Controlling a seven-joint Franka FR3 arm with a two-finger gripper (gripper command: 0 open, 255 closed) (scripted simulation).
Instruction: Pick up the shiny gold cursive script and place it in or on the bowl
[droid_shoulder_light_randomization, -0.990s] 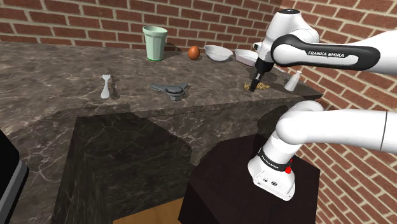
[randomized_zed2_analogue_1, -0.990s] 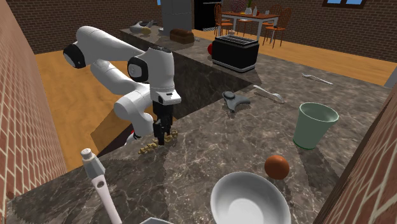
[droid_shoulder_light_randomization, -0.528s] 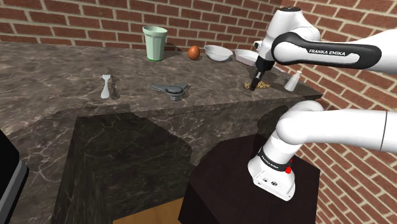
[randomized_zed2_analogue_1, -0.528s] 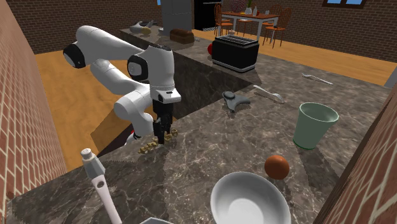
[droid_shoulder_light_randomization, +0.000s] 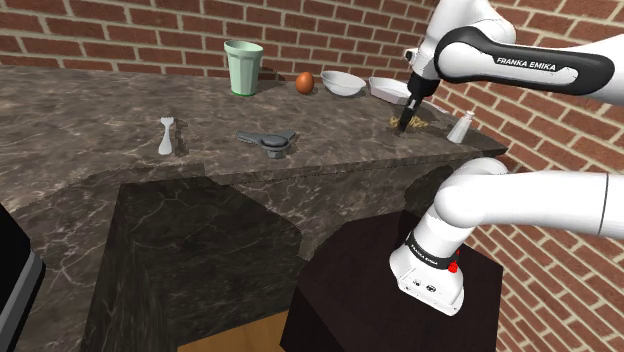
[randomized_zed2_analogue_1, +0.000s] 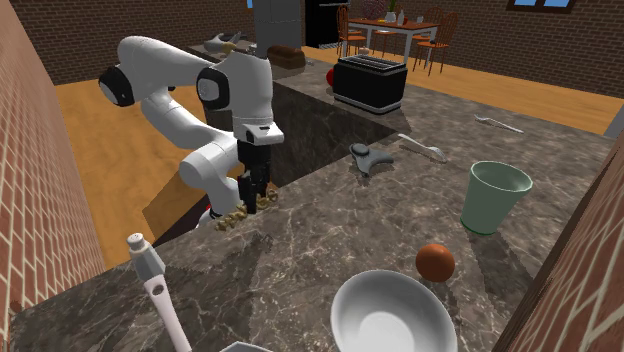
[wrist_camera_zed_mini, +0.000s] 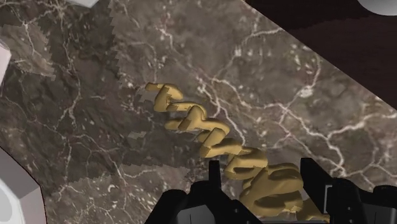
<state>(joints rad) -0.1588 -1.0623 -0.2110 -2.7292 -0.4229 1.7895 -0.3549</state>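
While hanging low over the dark marbled counter (droid_shoulder_light_randomization: 100, 120), clasps one end of the gold cursive script (wrist_camera_zed_mini: 210, 130) between the two fingers (wrist_camera_zed_mini: 213, 183) of the black gripper (wrist_camera_zed_mini: 261, 167). Holds the jaws narrow, pressed against both sides of that end. Lets the remainder of the script run away from the fingers in a slanted line over the stone, with a jagged shadow just beside it. Cannot tell contact between the far end and the counter. Finds the script, in the shoulder view, near the counter's corner at that view's right, just beside a small white shaker (droid_shoulder_light_randomization: 460, 127) and in front of a white dish (droid_shoulder_light_randomization: 382, 88). Sees the white bowl (droid_shoulder_light_randomization: 343, 83) farther along by the brick wall (droid_shoulder_light_randomization: 120, 30), with a brown egg (droid_shoulder_light_randomization: 305, 82) just beside it and a pale green cup (droid_shoulder_light_randomization: 243, 66) beyond. Leaves a grey hinged tool (droid_shoulder_light_randomization: 268, 139) and a white utensil (droid_shoulder_light_randomization: 166, 136) well apart toward that view's left.
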